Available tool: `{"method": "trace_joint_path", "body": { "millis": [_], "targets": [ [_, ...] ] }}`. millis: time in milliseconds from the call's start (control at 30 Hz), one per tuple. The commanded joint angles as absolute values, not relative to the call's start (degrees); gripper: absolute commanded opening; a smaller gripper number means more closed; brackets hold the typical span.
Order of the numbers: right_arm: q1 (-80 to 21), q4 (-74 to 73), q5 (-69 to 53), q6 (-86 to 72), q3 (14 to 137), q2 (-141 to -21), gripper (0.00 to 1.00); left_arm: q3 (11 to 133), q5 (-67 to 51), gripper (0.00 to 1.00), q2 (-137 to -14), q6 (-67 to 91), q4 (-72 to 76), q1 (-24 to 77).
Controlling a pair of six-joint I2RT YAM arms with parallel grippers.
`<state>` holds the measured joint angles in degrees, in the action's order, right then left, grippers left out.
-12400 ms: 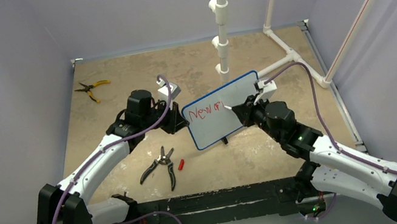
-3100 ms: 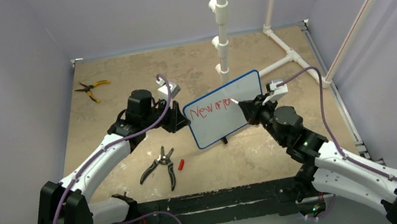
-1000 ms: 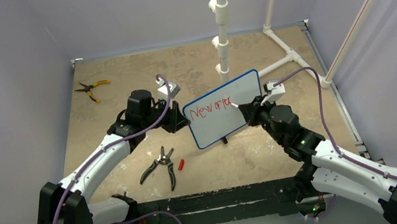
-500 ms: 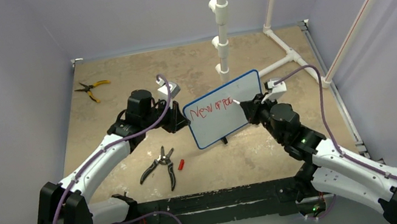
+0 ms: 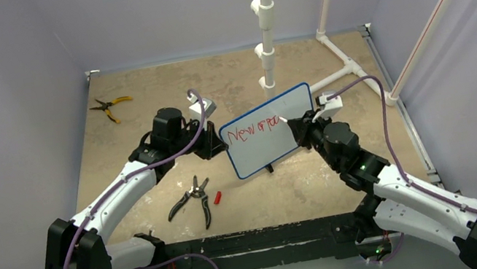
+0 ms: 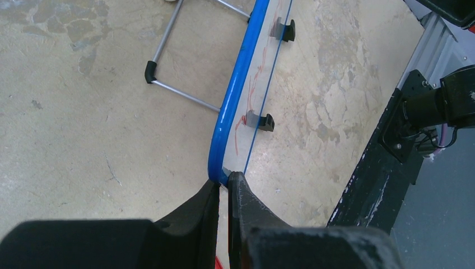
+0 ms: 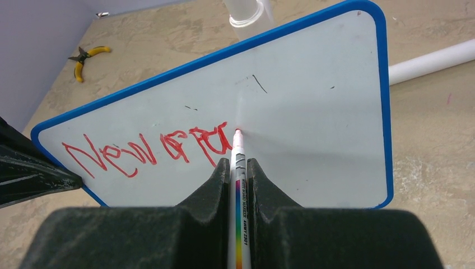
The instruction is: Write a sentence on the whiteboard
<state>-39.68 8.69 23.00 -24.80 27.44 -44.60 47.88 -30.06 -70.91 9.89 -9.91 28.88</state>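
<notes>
The blue-framed whiteboard (image 5: 274,141) (image 7: 313,129) stands tilted mid-table on small black feet. Red lettering, the sentence (image 7: 148,150) (image 5: 253,129), runs in one row across its upper left. My left gripper (image 5: 217,146) (image 6: 225,180) is shut on the board's left blue edge (image 6: 232,101). My right gripper (image 7: 238,163) (image 5: 299,127) is shut on a white marker (image 7: 238,185) with a rainbow stripe. The marker's red tip (image 7: 237,132) rests on the board just right of the last red letter.
Black-handled pliers (image 5: 191,198) and a small red cap (image 5: 217,197) lie on the table near the front left. Yellow-handled pliers (image 5: 108,105) (image 7: 87,58) lie at the back left. A white pipe stand (image 5: 265,26) rises behind the board, with pipes (image 5: 349,67) at the back right.
The right gripper and marker have shifted slightly right along the writing row and the red lettering has grown by a few letters. The left arm and board have not moved.
</notes>
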Motion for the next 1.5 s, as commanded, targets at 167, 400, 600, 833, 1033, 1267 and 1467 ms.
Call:
{"method": "trace_joint_path", "body": {
  "millis": [167, 400, 600, 833, 1033, 1267, 1467],
  "targets": [
    [-39.3, 13.3, 21.0, -23.0, 29.4, -43.4, 0.0, 47.7, -31.0, 0.0, -70.6, 9.8, -7.7, 28.9],
    [-39.4, 12.7, 20.4, -23.1, 28.8, -41.3, 0.0, 47.7, -31.1, 0.0, -70.5, 9.8, -7.8, 28.8],
    [-39.4, 10.3, 22.5, -24.4, 28.9, -41.4, 0.0, 47.6, -31.1, 0.0, -70.5, 9.8, -7.7, 28.9],
    [-39.4, 11.1, 23.2, -24.1, 29.3, -42.7, 0.0, 47.6, -31.2, 0.0, -70.6, 9.8, -7.6, 28.9],
    [-39.4, 11.1, 24.8, -24.0, 29.4, -43.6, 0.0, 47.6, -31.2, 0.0, -70.5, 9.8, -7.6, 28.9],
    [-39.3, 8.6, 27.3, -25.3, 29.3, -42.3, 0.0, 47.6, -31.2, 0.0, -70.5, 9.8, -7.6, 28.9],
    [-39.3, 6.9, 27.1, -26.6, 28.5, -42.3, 0.0, 47.6, -31.2, 0.0, -70.4, 9.8, -7.6, 28.9]
  ]
}}
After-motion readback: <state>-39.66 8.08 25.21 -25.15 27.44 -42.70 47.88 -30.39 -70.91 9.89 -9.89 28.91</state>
